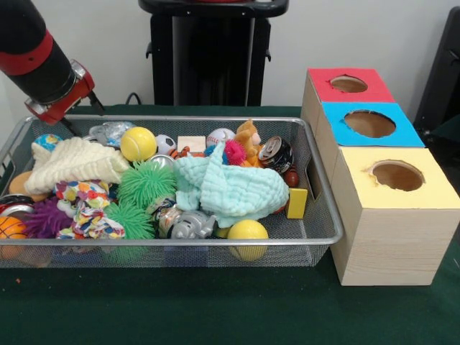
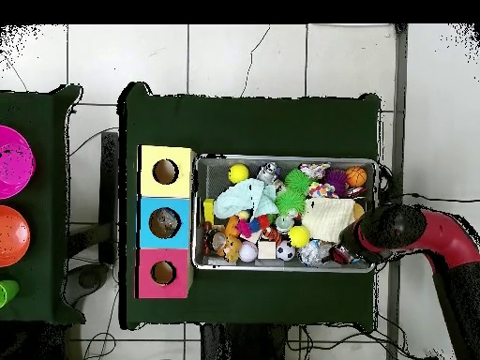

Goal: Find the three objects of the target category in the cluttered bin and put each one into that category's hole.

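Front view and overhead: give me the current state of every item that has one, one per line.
Silver wire-mesh basket: full of toys and cloths.
Crushed transparent plastic bottle: in the basket's far corner, beside the arm.
Blue-topped wooden box hole: in the overhead view something lies inside.
Red-topped hole: looks empty.
Yellow-topped hole: looks empty.
Red and black gripper: at the basket's corner, jaws open.

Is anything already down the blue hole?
Cannot tell for sure: overhead, the blue hole shows something greyish inside; from the front it looks plain brown.
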Robot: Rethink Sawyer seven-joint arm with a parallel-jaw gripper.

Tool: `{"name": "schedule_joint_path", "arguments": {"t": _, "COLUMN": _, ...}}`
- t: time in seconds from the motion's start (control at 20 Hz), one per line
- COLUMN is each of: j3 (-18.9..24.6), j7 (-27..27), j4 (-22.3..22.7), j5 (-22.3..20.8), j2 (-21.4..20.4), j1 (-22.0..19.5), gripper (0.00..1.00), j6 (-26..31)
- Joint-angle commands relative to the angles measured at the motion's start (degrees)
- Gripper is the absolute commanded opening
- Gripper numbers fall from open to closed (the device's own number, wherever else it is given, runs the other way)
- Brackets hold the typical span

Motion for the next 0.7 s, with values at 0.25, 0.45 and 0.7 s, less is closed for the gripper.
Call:
{"name": "schedule_joint_path", "arguments": {"t": 0.25, "j3": -3.3, "j7": -11.7, "j4": 3.7, "j5": -5.0, "j2": 5.6, "j1": -0.5, "gripper": 1.0, "j6": -7.8}}
{"name": "schedule_joint_path", "arguments": {"t": 0.45, "j3": -3.8, "j7": -12.2, "j4": 2.4, "j5": -5.6, "j2": 7.6, "j1": -0.2, "gripper": 1.0, "j6": -8.9}}
{"name": "schedule_joint_path", "arguments": {"t": 0.7, "j3": -4.2, "j7": -11.8, "j4": 2.4, "j5": -6.0, "j2": 8.8, "j1": -0.3, "gripper": 1.0, "j6": -10.1}}
